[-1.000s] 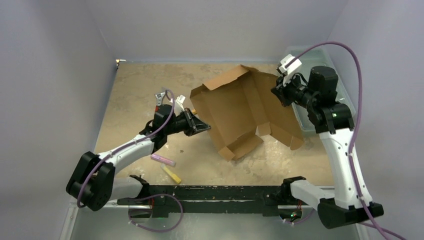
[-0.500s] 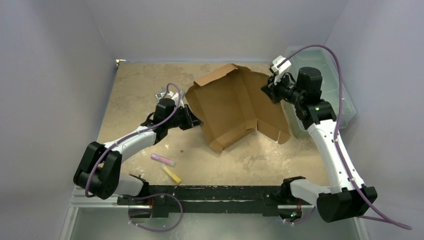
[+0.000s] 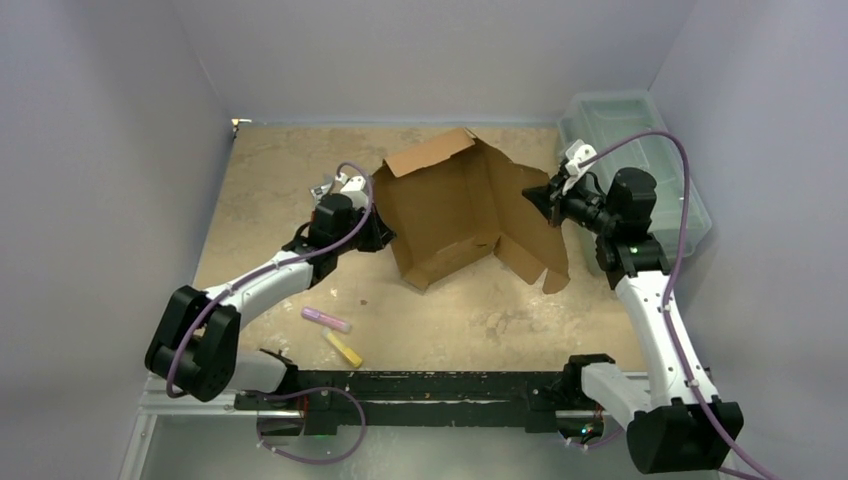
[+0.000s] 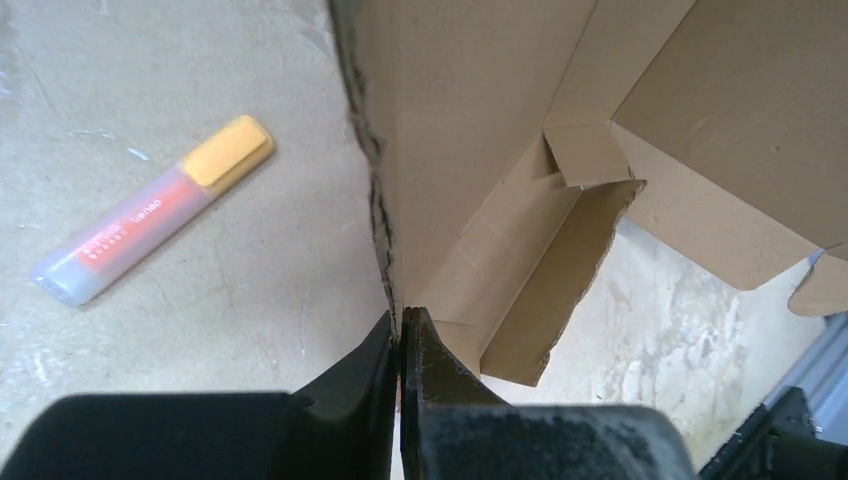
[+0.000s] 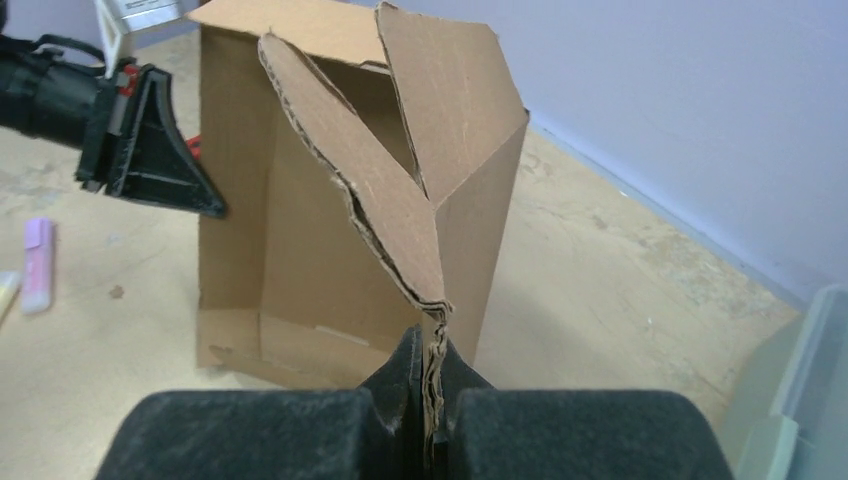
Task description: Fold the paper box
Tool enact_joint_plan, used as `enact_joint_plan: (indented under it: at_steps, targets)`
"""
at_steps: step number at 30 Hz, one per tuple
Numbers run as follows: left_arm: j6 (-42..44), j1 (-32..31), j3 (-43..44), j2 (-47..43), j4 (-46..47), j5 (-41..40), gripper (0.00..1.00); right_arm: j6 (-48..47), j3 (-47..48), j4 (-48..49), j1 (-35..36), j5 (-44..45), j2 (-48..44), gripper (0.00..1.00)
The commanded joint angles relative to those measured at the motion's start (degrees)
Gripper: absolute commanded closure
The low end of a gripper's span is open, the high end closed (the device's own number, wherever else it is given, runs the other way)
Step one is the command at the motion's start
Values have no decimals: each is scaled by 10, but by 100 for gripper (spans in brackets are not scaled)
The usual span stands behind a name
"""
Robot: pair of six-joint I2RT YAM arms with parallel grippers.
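Observation:
The paper box (image 3: 450, 205) is a brown cardboard die-cut sheet, partly raised at mid-table with its flaps splayed. My left gripper (image 3: 384, 238) is shut on the box's left edge. In the left wrist view the fingertips (image 4: 400, 322) pinch that thin cardboard wall (image 4: 470, 130). On the other side, my right gripper (image 3: 542, 195) is shut on a flap. In the right wrist view its jaws (image 5: 432, 345) clamp the crumpled flap edge, with the open box (image 5: 300, 240) behind it. The left gripper (image 5: 150, 160) shows at the box's far side.
A pale-green plastic bin (image 3: 640, 140) stands at the back right, just behind the right arm. A pink marker (image 3: 326, 320) and a yellow one (image 3: 343, 349) lie near the front left. An orange highlighter (image 4: 150, 225) lies left of the box. Pale lavender walls surround the table.
Both grippers have carried the box to the left and a little back. The right arm has stretched out and lowered, and the box's panels now stand steeper.

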Motion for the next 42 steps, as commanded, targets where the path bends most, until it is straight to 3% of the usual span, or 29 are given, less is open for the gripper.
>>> enact_joint_plan:
  at_steps: [1, 4, 13, 20, 23, 26, 33, 38, 42]
  targets:
    - [47, -7, 25, -27, 17, -54, 100, 19, -21, 53, -7, -110, -3, 100]
    - [50, -8, 23, -36, 17, -61, 100, 17, -31, 58, -15, -127, -3, 100]
    - [20, -1, 28, -64, 10, -47, 77, -23, -63, 50, -47, -114, -16, 100]
    - [-15, 31, 25, -135, -32, -7, 50, -20, -77, 72, -49, -78, -19, 100]
    - [-5, 40, 33, -181, -74, -4, 36, -10, -80, 82, -51, -64, -21, 100]
    - [20, 46, 52, -219, -147, 1, 29, -3, -83, 89, -53, -58, -22, 100]
    - [99, 50, 179, -259, -276, 8, 25, 1, -88, 95, -56, -62, -26, 100]
    - [130, 50, 281, -219, -318, 56, 24, 4, -90, 97, -56, -65, -25, 100]
    - [152, 50, 332, -191, -353, 35, 27, 5, -91, 98, -57, -65, -25, 100]
